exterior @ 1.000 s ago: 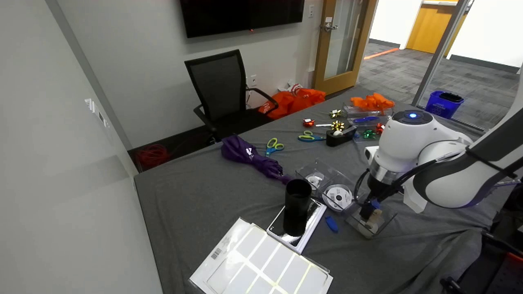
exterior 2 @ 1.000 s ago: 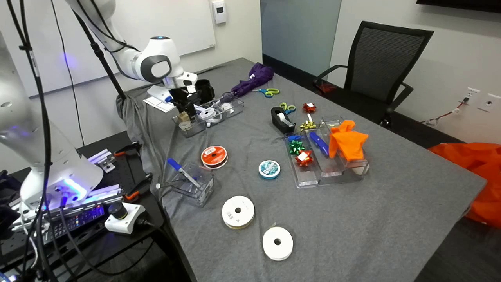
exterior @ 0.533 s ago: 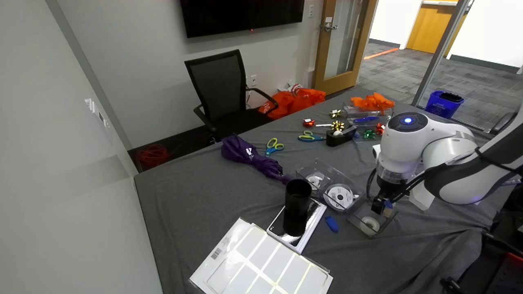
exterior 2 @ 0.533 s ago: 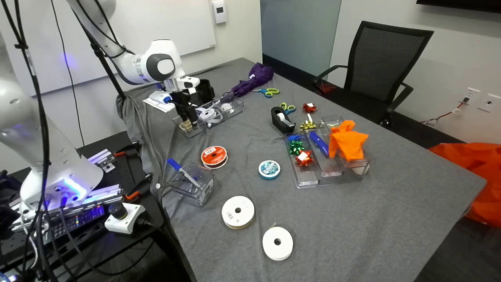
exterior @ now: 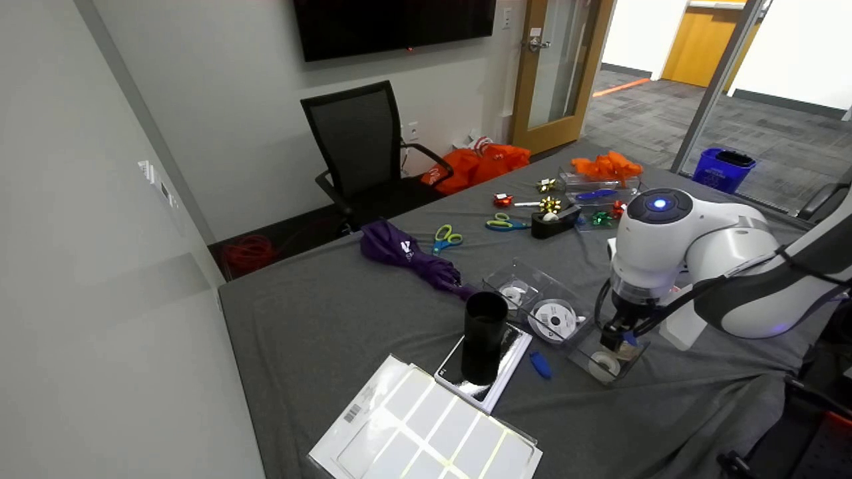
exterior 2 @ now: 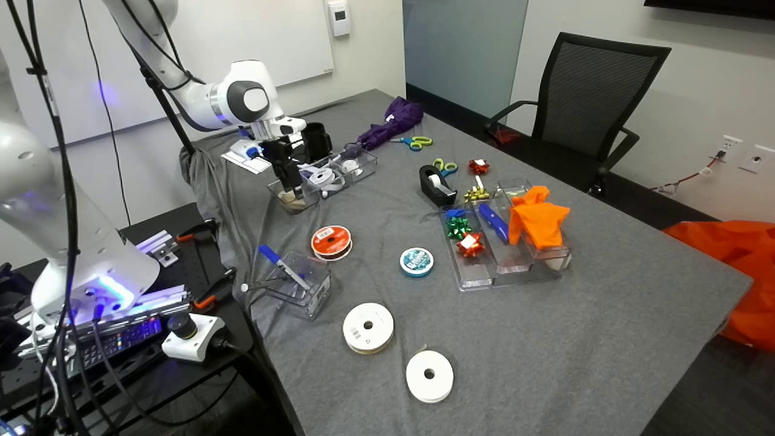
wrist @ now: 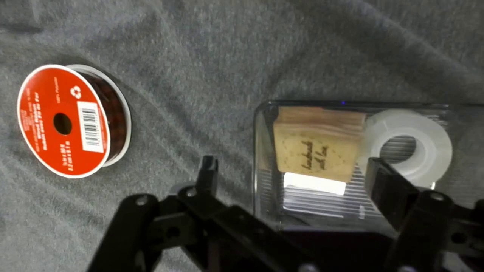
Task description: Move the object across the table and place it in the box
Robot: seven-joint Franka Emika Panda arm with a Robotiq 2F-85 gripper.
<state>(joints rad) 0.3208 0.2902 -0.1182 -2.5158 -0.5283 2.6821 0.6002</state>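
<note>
Two fingers (wrist: 208, 175) of my tool (wrist: 292, 164) stand wide apart, gripping nothing, over the clear box (wrist: 264, 185) by the edge of the bench (exterior 2: 575, 339) nearest my base (exterior 2: 91, 266). The paper tags (wrist: 317, 155), likely the task's thing, lie inside, next to a tape roll (wrist: 427, 145). If I drift sideways, the finger seemingly outside could hook the box and drag it off that edge; closing here could snag the roll.

Tan card stack (wrist: 317, 151) | printed face showing | inside open-topped clear box (wrist: 266, 185) | near one corner
</note>
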